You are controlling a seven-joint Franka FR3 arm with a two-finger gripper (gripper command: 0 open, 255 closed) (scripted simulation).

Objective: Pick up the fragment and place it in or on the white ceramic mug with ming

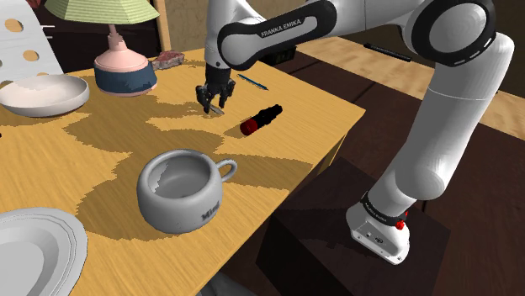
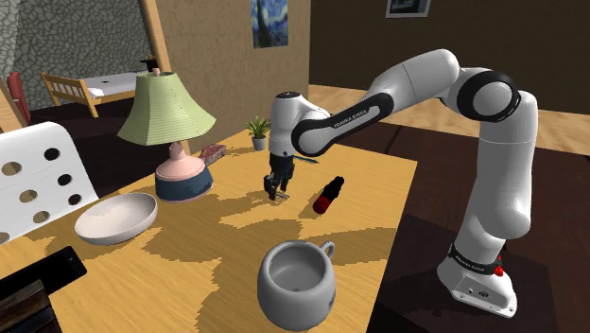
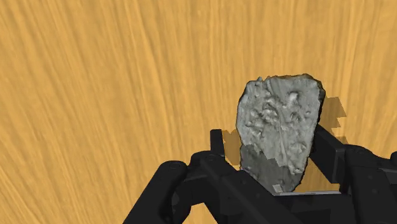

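Note:
The fragment point(image 3: 280, 130) is a flat, rough grey shard, wider at its far end. It stands between the two black fingers of my gripper point(image 3: 275, 153), which are open around it, just over the wooden table point(image 3: 114, 89). From the shoulder view the gripper point(image 1: 213, 106) points down at the table's far middle, with a grey sliver of the fragment point(image 1: 219, 110) at its tips. The grey-white mug point(image 1: 181, 192) with "Ming" lettering stands upright and empty nearer the camera, well apart from the gripper. In the second exterior view the mug point(image 2: 296, 282) is near the table's front edge.
A black and red cylinder point(image 1: 261, 119) lies just to the shoulder view's right of the gripper, and a blue pen point(image 1: 252, 81) lies beyond it. A lamp point(image 1: 124, 63), a bowl point(image 1: 42, 94) and a plate point(image 1: 34, 252) stand to the left. The table edge point(image 1: 336, 143) falls away on the right.

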